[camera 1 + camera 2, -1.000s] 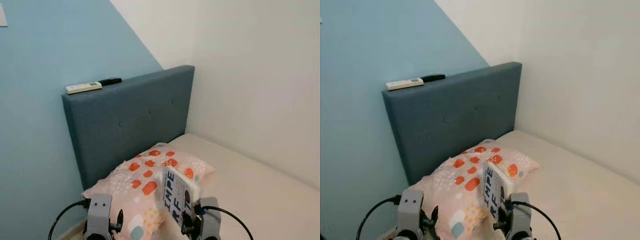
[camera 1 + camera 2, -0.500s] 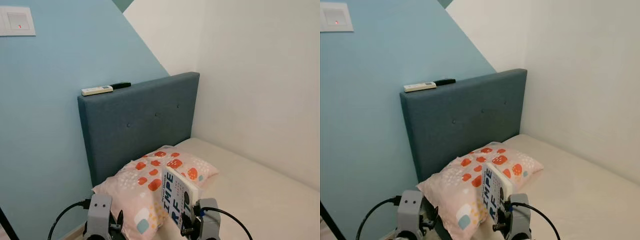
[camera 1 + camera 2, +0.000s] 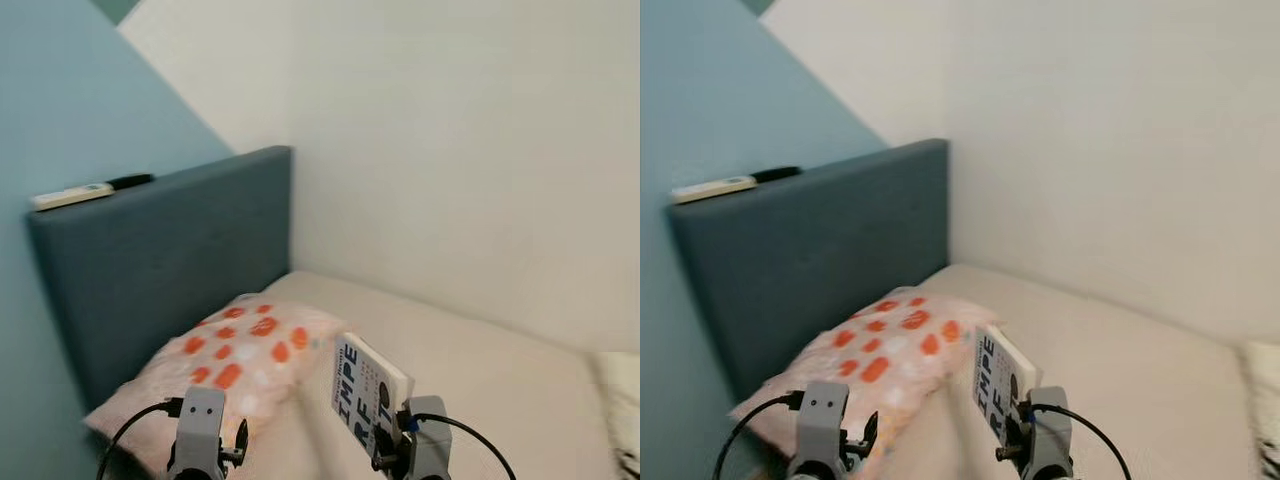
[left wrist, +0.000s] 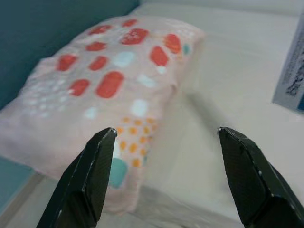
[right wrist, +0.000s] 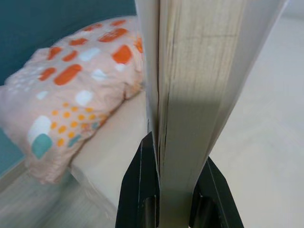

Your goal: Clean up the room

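Note:
My right gripper (image 5: pixel 175 183) is shut on a white book (image 3: pixel 365 392) with blue letters, held upright over the near edge of the bed; its page edges (image 5: pixel 204 71) rise close to the right wrist camera. My left gripper (image 4: pixel 166 175) is open and holds nothing, hovering above the pink pillow (image 4: pixel 109 80) with orange spots. That pillow (image 3: pixel 215 365) lies on the cream mattress (image 3: pixel 480 370) against the blue headboard (image 3: pixel 160 270).
A white remote (image 3: pixel 70 195) and a black remote (image 3: pixel 130 181) lie on top of the headboard. White walls close the bed's far side. A patterned fabric edge (image 3: pixel 622 410) shows at the far right. Open mattress lies right of the pillow.
The view has swung to the right: headboard and pillow shifted left and the wall switch left the picture. The book stays in my right gripper.

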Controlling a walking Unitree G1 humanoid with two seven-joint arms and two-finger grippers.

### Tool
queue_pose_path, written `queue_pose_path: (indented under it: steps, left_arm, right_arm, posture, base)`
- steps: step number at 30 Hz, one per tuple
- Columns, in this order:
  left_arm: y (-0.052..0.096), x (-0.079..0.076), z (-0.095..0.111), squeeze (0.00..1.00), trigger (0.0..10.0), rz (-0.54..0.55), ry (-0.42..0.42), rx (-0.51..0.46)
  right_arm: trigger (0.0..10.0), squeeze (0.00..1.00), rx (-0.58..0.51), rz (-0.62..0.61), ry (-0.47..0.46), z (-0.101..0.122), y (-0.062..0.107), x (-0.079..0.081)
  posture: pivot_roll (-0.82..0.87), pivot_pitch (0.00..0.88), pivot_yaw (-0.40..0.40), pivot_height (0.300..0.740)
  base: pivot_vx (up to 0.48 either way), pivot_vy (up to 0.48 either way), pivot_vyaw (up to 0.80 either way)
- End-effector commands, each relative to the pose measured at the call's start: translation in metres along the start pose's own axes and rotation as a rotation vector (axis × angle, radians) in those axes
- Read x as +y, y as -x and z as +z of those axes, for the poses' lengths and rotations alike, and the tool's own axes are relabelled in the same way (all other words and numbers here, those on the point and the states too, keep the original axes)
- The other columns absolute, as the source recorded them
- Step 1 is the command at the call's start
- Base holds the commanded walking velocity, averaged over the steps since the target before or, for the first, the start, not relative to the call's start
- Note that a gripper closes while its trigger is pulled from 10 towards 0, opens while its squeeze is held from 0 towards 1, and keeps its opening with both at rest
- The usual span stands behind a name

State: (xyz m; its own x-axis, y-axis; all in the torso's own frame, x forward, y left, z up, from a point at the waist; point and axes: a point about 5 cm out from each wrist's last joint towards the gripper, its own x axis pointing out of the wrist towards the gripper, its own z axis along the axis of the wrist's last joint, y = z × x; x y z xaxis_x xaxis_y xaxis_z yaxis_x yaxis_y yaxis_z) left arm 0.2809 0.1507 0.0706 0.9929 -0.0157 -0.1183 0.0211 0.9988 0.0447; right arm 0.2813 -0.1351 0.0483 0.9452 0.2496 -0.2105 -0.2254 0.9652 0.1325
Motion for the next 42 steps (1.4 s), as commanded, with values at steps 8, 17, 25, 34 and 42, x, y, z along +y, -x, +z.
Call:
queue_pose_path:
  steps: [8, 17, 25, 34, 42]
  left_arm:
    - [0.0018, 0.0004, -0.0031, 0.0, 10.0, 0.017, -0.007, -0.003]
    - [0.0026, 0.0002, -0.004, 0.0, 10.0, 0.013, 0.006, 0.003]
    - [0.0032, -0.0002, -0.0048, 0.0, 10.0, 0.005, 0.01, 0.005]
    - [0.002, 0.0005, -0.0036, 0.0, 10.0, 0.003, 0.012, 0.003]
    - [0.0016, -0.0008, -0.0014, 0.0, 10.0, 0.009, -0.008, -0.001]
  right_arm:
    - [10.0, 0.0, -0.028, 0.006, 0.006, 0.0071, -0.002, -0.0001]
    - [10.0, 0.0, -0.028, 0.009, 0.007, 0.0069, -0.002, 0.001]
    - [10.0, 0.0, -0.03, 0.007, 0.007, 0.0067, -0.0014, 0.0012]
    - [10.0, 0.0, -0.034, 0.005, 0.004, 0.0073, -0.002, 0.0019]
    - [10.0, 0.0, -0.036, 0.005, 0.002, 0.0072, -0.0016, 0.0017]
  posture:
    - [0.03, 0.084, -0.038, 0.74]
    - [0.03, 0.085, -0.04, 0.74]
    - [0.02, 0.088, -0.037, 0.74]
    - [0.03, 0.086, -0.032, 0.74]
    - [0.03, 0.084, -0.033, 0.74]
  base:
    - [0.0, 0.0, -0.2]
    - [0.0, 0.0, 0.0]
    - [0.0, 0.363, 0.0]
    - [0.0, 0.395, 0.0]
    - [0.0, -0.347, 0.0]
